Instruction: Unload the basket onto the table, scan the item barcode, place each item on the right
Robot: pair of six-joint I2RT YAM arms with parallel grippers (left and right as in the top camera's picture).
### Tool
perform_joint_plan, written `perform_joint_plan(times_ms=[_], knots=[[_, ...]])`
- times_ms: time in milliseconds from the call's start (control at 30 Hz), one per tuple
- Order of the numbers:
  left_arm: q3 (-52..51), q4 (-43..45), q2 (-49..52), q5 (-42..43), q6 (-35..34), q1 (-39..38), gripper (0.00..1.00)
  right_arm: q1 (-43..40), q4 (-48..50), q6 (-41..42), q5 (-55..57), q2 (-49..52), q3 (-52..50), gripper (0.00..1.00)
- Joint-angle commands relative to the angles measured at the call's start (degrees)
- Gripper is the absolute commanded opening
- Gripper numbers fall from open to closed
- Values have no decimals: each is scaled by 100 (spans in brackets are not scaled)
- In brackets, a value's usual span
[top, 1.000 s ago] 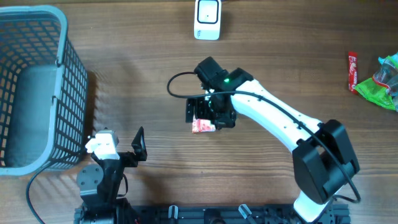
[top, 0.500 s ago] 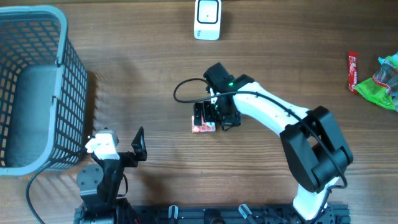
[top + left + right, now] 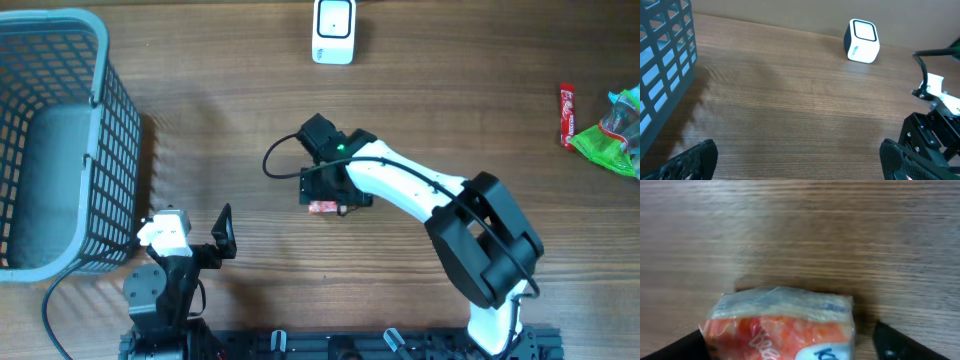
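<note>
Overhead: the red packet lies mid-surface, directly beneath the right tool, which hides most of it. The strip we can see runs 9 to 3 o'clock. The scanner sits at 12 o'clock from it, well apart. The left tool rests at 8 o'clock, so the right arm is far nearer.

Left wrist: the left tool gapes fully and holds nothing. The packet is out of sight here.

Right wrist: the right tool stands wide, straddling the packet without gripping it. The packet's clear crimped seal points to 12 o'clock, away from the camera. The frame cuts off the rest, so we cannot tell its long axis.
</note>
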Motion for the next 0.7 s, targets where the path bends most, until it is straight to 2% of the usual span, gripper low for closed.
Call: perform_joint_plan(times_ms=[0, 100, 167, 200, 333, 467, 567, 667], knots=[[-15, 17, -33, 11, -52, 2, 100, 11, -94, 17, 114, 354, 136, 82], [-15, 17, -33, 11, -52, 2, 100, 11, -448, 15, -177, 354, 262, 59], [-15, 17, -33, 11, -52, 2, 100, -24, -1075, -190, -492, 354, 675, 55], [-15, 17, -33, 11, -52, 2, 100, -107, -1657, -361, -855, 354, 1174, 55], [-15, 17, -33, 11, -52, 2, 100, -271, -2905, -1193, -2308, 354, 2146, 56], [-15, 17, -33, 11, -52, 2, 100, -269, -3969, -1578, -3294, 354, 2184, 56], [-15, 17, -31, 11, -52, 2, 100, -269, -4367, -1762, -3523, 354, 2184, 55], [-15, 17, -31, 11, -52, 2, 100, -280, -4004, -1792, -3108, 354, 2184, 55]])
